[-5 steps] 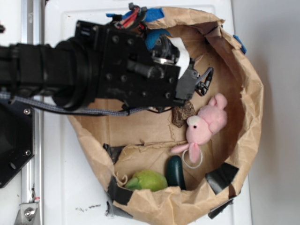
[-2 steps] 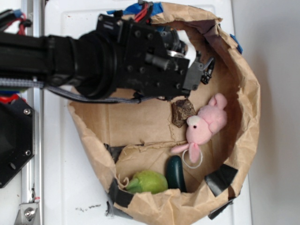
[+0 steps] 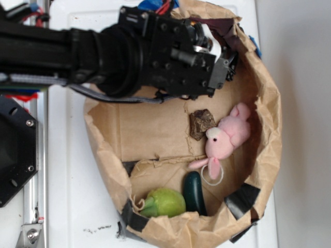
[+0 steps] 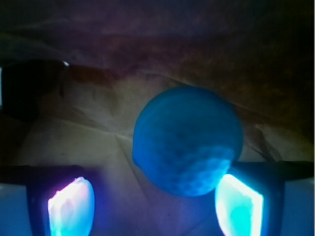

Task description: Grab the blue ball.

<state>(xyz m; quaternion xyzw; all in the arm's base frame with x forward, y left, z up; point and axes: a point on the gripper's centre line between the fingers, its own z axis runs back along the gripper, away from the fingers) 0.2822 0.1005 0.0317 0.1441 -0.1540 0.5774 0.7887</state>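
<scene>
In the wrist view the blue ball (image 4: 187,142) fills the middle, round and finely dimpled, lying on brown paper in dim light. My gripper (image 4: 155,204) is open, with the ball just ahead of the jaws and off to the right. The right finger (image 4: 238,204) is at the ball's lower edge, and the left finger (image 4: 71,206) stands well apart from it. In the exterior view my gripper (image 3: 228,63) reaches into the top corner of the brown paper bag (image 3: 269,129), and the arm hides the ball there.
Inside the bag lie a pink plush (image 3: 227,135), a brown rough lump (image 3: 201,123), a dark green oval object (image 3: 193,192) and a light green fruit (image 3: 163,202). The bag's crumpled wall rises close around the gripper. Blue tape (image 3: 152,4) sticks to the top rim.
The arm has moved up and to the right, toward the bag's top corner. The bag's left wall has shifted slightly.
</scene>
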